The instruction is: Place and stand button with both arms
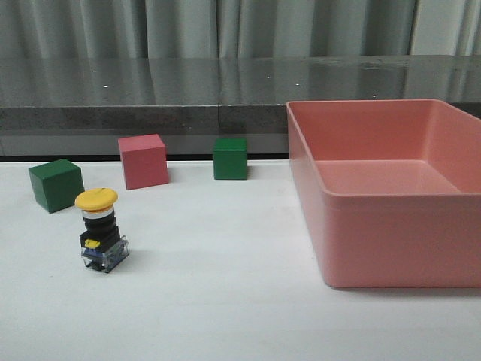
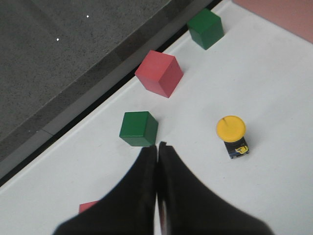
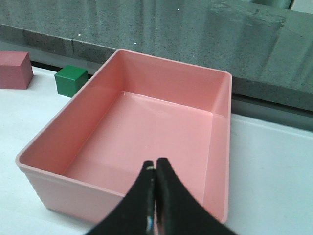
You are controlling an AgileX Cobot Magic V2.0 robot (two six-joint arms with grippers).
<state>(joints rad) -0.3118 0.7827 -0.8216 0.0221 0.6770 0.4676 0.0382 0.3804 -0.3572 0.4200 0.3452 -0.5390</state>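
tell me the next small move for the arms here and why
Probably none beyond holding clear. The button already stands upright on the white table, yellow cap up, touched by nothing. The left end effector is shut and empty above the table; the right end effector is shut over the pink bin. At most, retract both.

Illumination is even, diffuse and moderately bright in all three views. Shadows on the white surface (image 1: 240, 301) are soft and short, falling just beside each object. Small specular points show on the dark speckled ledge (image 1: 150, 83). The left end effector (image 2: 157, 147) and right end effector (image 3: 155, 164) appear slightly soft-focused.
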